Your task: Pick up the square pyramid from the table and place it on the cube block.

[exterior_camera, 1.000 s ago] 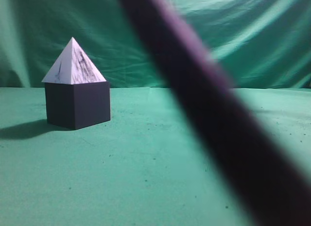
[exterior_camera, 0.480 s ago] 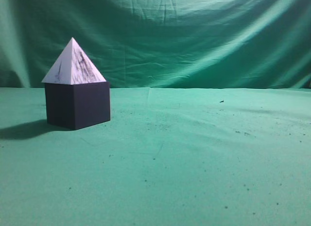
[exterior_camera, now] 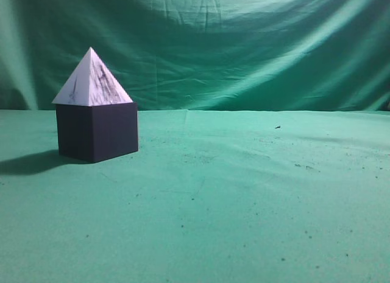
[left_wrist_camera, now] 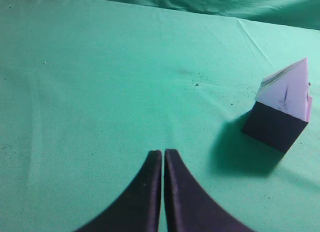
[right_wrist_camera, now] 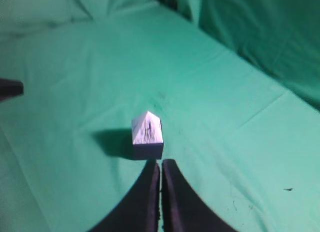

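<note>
My left gripper (left_wrist_camera: 163, 157) pressed tight together and holding nothing, my right gripper (right_wrist_camera: 160, 166) just the same, green table (exterior_camera: 231, 198) under them, farther off the dark cube block (exterior_camera: 97, 132), square pyramid (exterior_camera: 92, 81) sitting on top of it

- Single obstacle on the table (exterior_camera: 244, 222): cube block (exterior_camera: 97, 132) with square pyramid (exterior_camera: 91, 81) seated on top, tip upright, at the left of the exterior view.
- Open cloth to the right of the stack and in front of it, across the whole exterior view; open space above the pyramid tip.
- Draped backdrop (exterior_camera: 244, 52) closing off the far edge behind the stack.
- Left gripper (left_wrist_camera: 163, 157) with fingers pressed together, above bare cloth, well apart from the stack at its right.
- Right gripper (right_wrist_camera: 160, 167) with fingers together, just short of the stack in the right wrist view; height above the cloth not determinable.
</note>
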Tool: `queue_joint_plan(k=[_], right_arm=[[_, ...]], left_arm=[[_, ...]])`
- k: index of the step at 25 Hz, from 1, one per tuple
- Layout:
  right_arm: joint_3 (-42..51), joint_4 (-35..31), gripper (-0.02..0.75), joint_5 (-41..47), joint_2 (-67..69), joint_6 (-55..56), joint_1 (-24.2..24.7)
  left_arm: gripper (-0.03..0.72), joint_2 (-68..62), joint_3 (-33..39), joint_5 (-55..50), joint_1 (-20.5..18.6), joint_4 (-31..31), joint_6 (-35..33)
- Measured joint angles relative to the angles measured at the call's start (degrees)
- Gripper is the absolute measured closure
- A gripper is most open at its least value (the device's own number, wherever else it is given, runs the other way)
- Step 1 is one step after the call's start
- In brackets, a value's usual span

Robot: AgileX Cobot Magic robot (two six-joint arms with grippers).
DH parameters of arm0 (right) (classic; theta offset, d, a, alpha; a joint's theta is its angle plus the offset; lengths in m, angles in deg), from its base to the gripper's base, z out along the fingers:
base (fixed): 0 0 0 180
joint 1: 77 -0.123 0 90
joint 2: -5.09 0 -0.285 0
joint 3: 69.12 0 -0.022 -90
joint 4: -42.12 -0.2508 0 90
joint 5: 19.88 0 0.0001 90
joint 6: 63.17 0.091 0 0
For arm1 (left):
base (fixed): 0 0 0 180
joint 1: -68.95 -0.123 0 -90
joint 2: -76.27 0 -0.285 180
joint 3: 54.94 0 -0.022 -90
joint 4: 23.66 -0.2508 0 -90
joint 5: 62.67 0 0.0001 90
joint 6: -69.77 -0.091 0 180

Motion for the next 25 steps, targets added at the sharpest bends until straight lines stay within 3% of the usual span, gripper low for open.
queue_joint_plan(k=[9, 12, 18, 25], right_arm=[[8.53, 2.04, 0.738, 1.11, -15.11, 0.91, 0.0], [15.81, 5.21, 0.738, -4.39, -21.72, 3.92, 1.59], [38.4, 6.53, 0.738, -23.2, -34.76, 4.91, 21.48], [54.91, 5.57, 0.738, -28.54, -45.79, 5.81, 37.65]], left_arm=[[0.688, 0.0, 0.0, 0.0, 0.0, 0.0, 0.0], [0.688, 0.0, 0.0, 0.0, 0.0, 0.0, 0.0], [0.688, 0.0, 0.0, 0.0, 0.0, 0.0, 0.0], [0.688, 0.0, 0.0, 0.0, 0.0, 0.0, 0.0]])
